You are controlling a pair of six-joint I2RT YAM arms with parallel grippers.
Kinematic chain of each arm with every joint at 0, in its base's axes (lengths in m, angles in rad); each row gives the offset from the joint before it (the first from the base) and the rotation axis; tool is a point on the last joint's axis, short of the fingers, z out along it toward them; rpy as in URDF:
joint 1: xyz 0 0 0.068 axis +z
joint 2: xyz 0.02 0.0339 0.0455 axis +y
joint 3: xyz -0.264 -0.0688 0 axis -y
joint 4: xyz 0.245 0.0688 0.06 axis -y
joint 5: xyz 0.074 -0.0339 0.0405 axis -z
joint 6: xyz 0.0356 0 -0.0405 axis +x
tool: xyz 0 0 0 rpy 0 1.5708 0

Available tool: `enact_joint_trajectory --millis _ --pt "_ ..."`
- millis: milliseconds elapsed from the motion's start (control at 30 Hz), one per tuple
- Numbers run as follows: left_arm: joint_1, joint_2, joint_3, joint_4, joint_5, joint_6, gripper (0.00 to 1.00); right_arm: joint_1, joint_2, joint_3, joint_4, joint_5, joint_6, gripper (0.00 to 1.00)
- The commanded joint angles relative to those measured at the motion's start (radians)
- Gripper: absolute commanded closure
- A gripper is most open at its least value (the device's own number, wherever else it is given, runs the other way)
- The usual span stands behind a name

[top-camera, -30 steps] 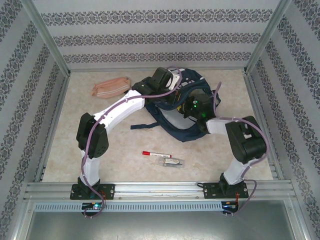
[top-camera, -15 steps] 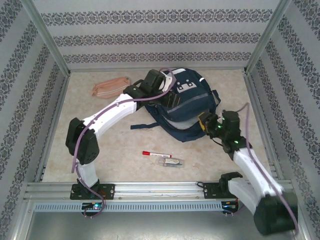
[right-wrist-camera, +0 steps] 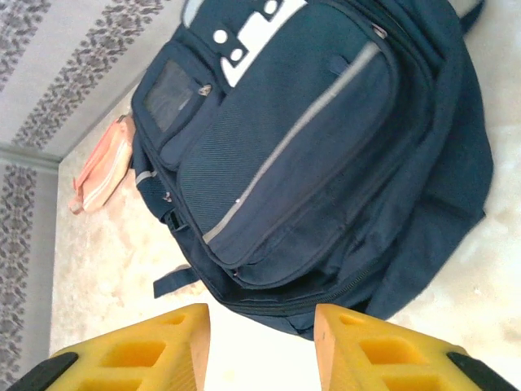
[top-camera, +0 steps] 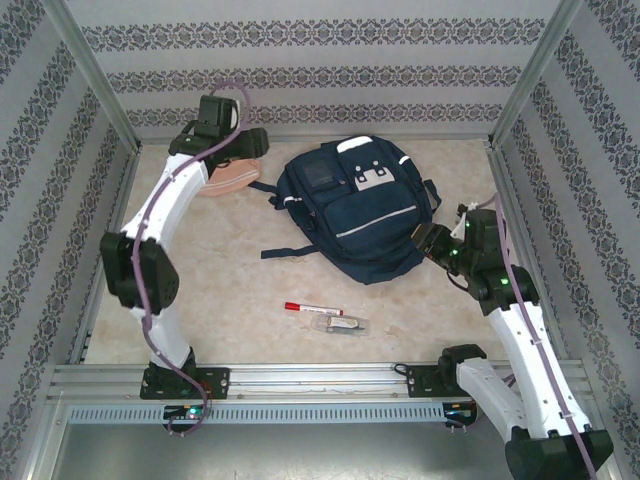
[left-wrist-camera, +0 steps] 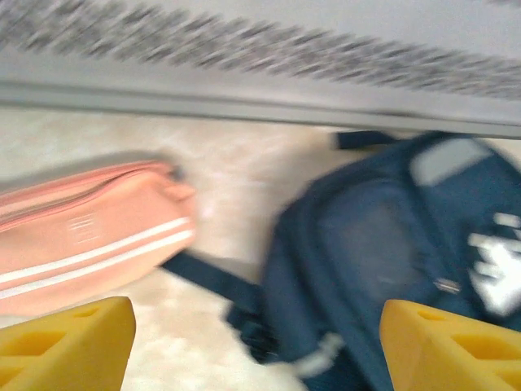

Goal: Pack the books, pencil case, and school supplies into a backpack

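The backpack (top-camera: 355, 215) lies flat on the worktop (top-camera: 230, 290), right of centre and towards the far side. Its front pockets face up, its top is to the far side and a strap trails off its near-left edge. A second ago both arms were bent over it and hid much of it; now both have drawn away and the whole front is bare. From outside I cannot tell what it already holds, and no gap at its mouth shows from here.

The pencil case (left-wrist-camera: 89, 236) sits in the far-left corner, just left of the backpack, where it was a second ago. The left gripper (left-wrist-camera: 257, 326) has swung across from the backpack to hang above it. Its jaws, clenched a second ago, are now released and spread wide with nothing between them. That reads as the backpack let go and the pencil case lined up as the next pick.

The right gripper (right-wrist-camera: 262, 326) has pulled back to just off the backpack's near-right corner. Its jaws stand partly apart and are empty, pointing at the backpack's lower edge.

The marker pen (top-camera: 312, 308) and the small wrapped item (top-camera: 347, 324) have not moved; they lie side by side on the near middle of the worktop, well apart from the backpack. The packing is probably partway done, with at least these three pieces left outside.
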Motion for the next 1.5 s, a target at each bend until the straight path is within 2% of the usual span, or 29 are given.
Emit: enact_joint_trajectory --millis 0,167,267,333,433,500,600,667,767,900,1000,1100,1233,1333,1467 --pt "0.086 0.141 0.082 -0.086 -0.028 0.012 0.22 0.038 0.035 0.055 -0.024 0.053 -0.103 0.62" --pt "0.149 0.372 0.250 -0.088 -0.037 0.028 0.23 0.109 0.111 0.127 -0.036 0.070 -0.135 0.62" --pt "0.177 0.532 0.417 -0.186 -0.064 0.003 0.24 0.123 0.150 0.141 -0.017 0.037 -0.123 0.62" --pt "0.193 0.625 0.509 -0.238 -0.033 -0.028 0.26 0.139 0.188 0.168 -0.024 0.014 -0.135 0.62" --pt "0.196 0.691 0.563 -0.304 -0.008 -0.077 0.28 0.181 0.211 0.188 -0.023 0.049 -0.140 0.62" --pt "0.194 0.682 0.530 -0.335 -0.009 -0.110 0.29 0.193 0.222 0.177 0.015 0.043 -0.120 0.62" --pt "0.191 0.595 0.340 -0.283 -0.046 -0.151 0.29 0.207 0.271 0.195 0.038 0.002 -0.111 0.62" --pt "0.192 0.512 0.181 -0.227 -0.053 -0.168 0.29 0.242 0.290 0.211 0.042 0.021 -0.113 0.62" --pt "0.192 0.344 -0.087 -0.134 -0.076 -0.186 0.28 0.315 0.302 0.202 0.094 0.078 -0.108 0.62" --pt "0.187 0.117 -0.431 0.019 -0.046 -0.245 0.29 0.378 0.380 0.235 0.106 0.048 -0.150 0.62" --pt "0.154 -0.012 -0.638 0.059 -0.037 -0.250 0.29 0.439 0.435 0.235 0.160 0.020 -0.153 0.61" --pt "0.086 -0.139 -0.834 0.100 -0.015 -0.266 0.29 0.496 0.527 0.247 0.215 -0.047 -0.143 0.58" --pt "-0.047 -0.280 -0.986 0.090 0.004 -0.254 0.29 0.570 0.672 0.292 0.248 -0.107 -0.148 0.54" --pt "-0.128 -0.369 -1.065 0.076 0.006 -0.326 0.29 0.575 0.771 0.327 0.253 -0.131 -0.138 0.51" --pt "-0.176 -0.511 -1.149 0.054 0.011 -0.366 0.29 0.566 0.910 0.394 0.272 -0.169 -0.201 0.48"
